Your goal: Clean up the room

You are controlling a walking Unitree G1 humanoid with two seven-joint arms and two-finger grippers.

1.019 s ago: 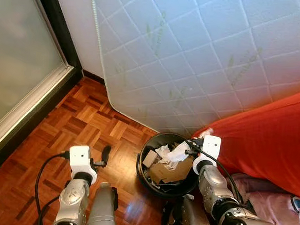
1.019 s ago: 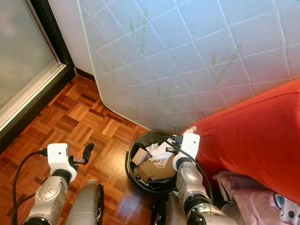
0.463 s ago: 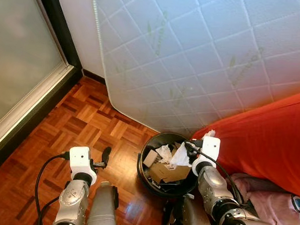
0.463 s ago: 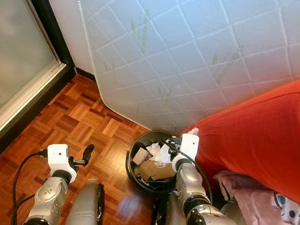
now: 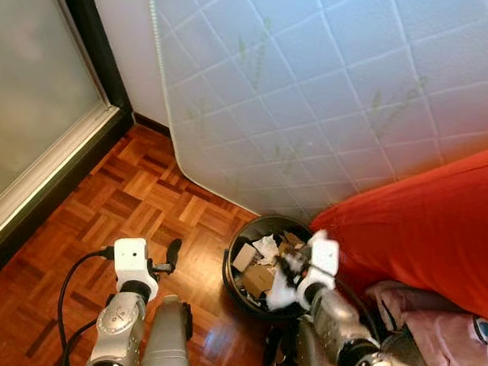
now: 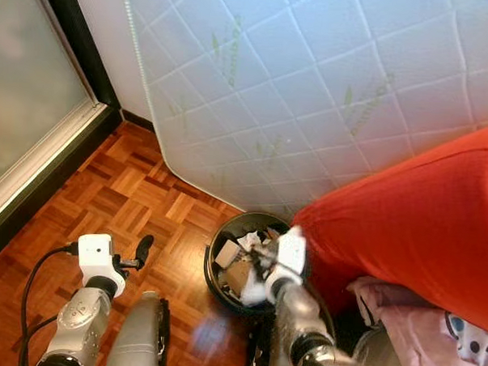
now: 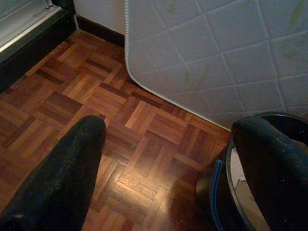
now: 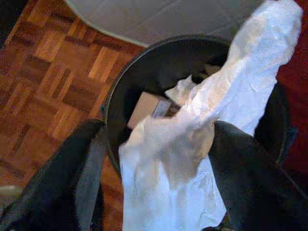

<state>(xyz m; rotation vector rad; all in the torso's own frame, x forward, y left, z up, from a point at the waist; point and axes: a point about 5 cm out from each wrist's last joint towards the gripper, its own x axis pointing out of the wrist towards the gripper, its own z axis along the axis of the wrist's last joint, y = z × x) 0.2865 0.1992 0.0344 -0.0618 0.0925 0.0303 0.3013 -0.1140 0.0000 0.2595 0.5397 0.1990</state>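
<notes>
A black round waste bin (image 5: pixel 256 225) stands on the parquet floor beside the red bedding, holding cardboard scraps (image 5: pixel 258 278) and crumpled paper. My right gripper (image 5: pixel 294 264), blurred, hovers over the bin's near side. In the right wrist view a crumpled white paper (image 8: pixel 192 125) is pinched between its black fingers (image 8: pixel 72 168), hanging above the bin's rim (image 8: pixel 144 53). In the head view the paper (image 5: pixel 280 293) dangles over the bin's near rim. My left gripper (image 5: pixel 173 251) is held low over the floor left of the bin, open and empty.
A white quilted mattress (image 5: pixel 329 97) leans against the wall just behind the bin. A red cover (image 5: pixel 420 223) slopes down at the right, with pink cloth (image 5: pixel 432 321) below it. A frosted sliding door (image 5: pixel 29 101) with a dark frame lines the left.
My right gripper has swung back toward me and slightly left with the white paper, which now hangs lower over the bin's near rim. The left arm has not moved.
</notes>
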